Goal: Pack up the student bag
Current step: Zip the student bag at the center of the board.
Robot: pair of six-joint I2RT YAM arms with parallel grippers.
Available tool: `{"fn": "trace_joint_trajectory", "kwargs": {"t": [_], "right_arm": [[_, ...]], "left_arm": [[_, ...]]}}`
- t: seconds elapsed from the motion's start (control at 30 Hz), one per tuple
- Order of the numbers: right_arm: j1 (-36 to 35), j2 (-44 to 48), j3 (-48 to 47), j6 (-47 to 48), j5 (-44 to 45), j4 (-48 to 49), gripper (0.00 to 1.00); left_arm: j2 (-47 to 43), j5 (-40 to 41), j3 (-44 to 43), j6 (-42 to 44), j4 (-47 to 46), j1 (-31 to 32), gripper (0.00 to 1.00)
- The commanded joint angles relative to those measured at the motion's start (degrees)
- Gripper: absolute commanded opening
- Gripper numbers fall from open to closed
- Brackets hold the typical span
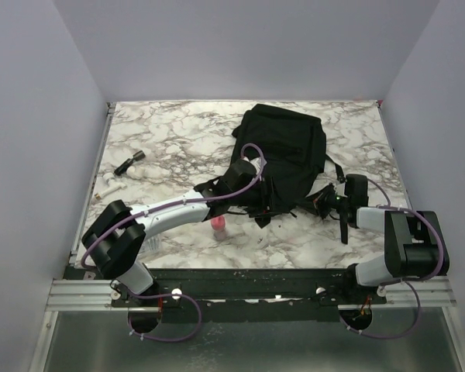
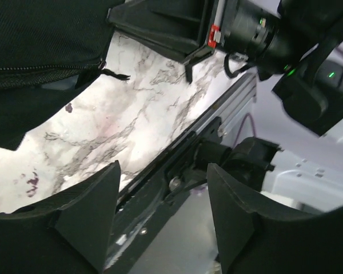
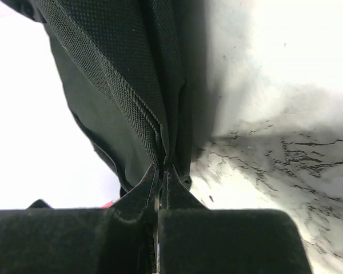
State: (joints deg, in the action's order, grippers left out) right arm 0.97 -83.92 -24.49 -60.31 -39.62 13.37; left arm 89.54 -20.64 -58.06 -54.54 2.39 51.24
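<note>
The student bag is a large black fabric backpack lying at the centre back of the marble table, with its straps trailing toward the near edge. My right gripper is at the bag's near right corner. In the right wrist view it is shut on a fold of the bag's black fabric. My left gripper hovers over the bag's near left edge. In the left wrist view it is open and empty, with the bag's zip edge at the upper left.
A small pink item stands on the table under the left arm. A small black cylinder and a white item lie at the far left. The right arm's wrist is close to the left gripper.
</note>
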Motion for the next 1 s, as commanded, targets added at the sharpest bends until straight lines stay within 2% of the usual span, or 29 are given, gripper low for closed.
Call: {"fn": "trace_joint_trajectory", "kwargs": {"t": [0.0, 0.07, 0.23, 0.3, 0.43, 0.63, 0.77, 0.87, 0.97], "right_arm": [[-0.04, 1.23, 3.18, -8.86, -4.62, 12.85, 0.01], [-0.09, 1.39, 4.9, -11.62, -5.01, 17.02, 0.01], [-0.27, 3.08, 6.9, -16.38, -4.83, 21.15, 0.01], [-0.27, 4.13, 6.54, -16.74, -4.34, 19.57, 0.01], [-0.65, 5.75, 4.84, -16.77, -3.32, 15.06, 0.01], [-2.59, 8.36, 2.97, -15.51, -0.42, 6.78, 0.01], [-2.99, 10.88, 3.78, -16.27, 2.93, 3.8, 0.01], [-3.5, 12.65, 3.84, -17.29, 5.07, 1.53, 0.01], [-3.76, 14.58, 4.1, -18.64, 6.78, 0.42, 0.01]], "left_arm": [[0.02, 2.62, 1.27, -16.26, -4.68, -0.74, 0.67], [1.58, 1.84, 1.29, -20.95, -4.63, -1.31, 0.69], [6.21, 2.48, 0.06, -24.38, -4.59, -1.37, 0.69], [8.27, 3.2, -0.54, -24.96, -4.59, -1.21, 0.67], [10.6, 5.41, -1.29, -25.44, -5.72, -0.91, 0.57], [9.89, 16.14, -1.97, -23.39, -6.2, 1.06, 0.55], [10.73, 19.0, -3.17, -23.1, -6.39, 2.3, 0.53], [11.46, 20.2, -3.93, -23.99, -6.44, 3.61, 0.58], [12.99, 22.05, -5.28, -24.94, -6.46, 4.38, 0.59]]}}
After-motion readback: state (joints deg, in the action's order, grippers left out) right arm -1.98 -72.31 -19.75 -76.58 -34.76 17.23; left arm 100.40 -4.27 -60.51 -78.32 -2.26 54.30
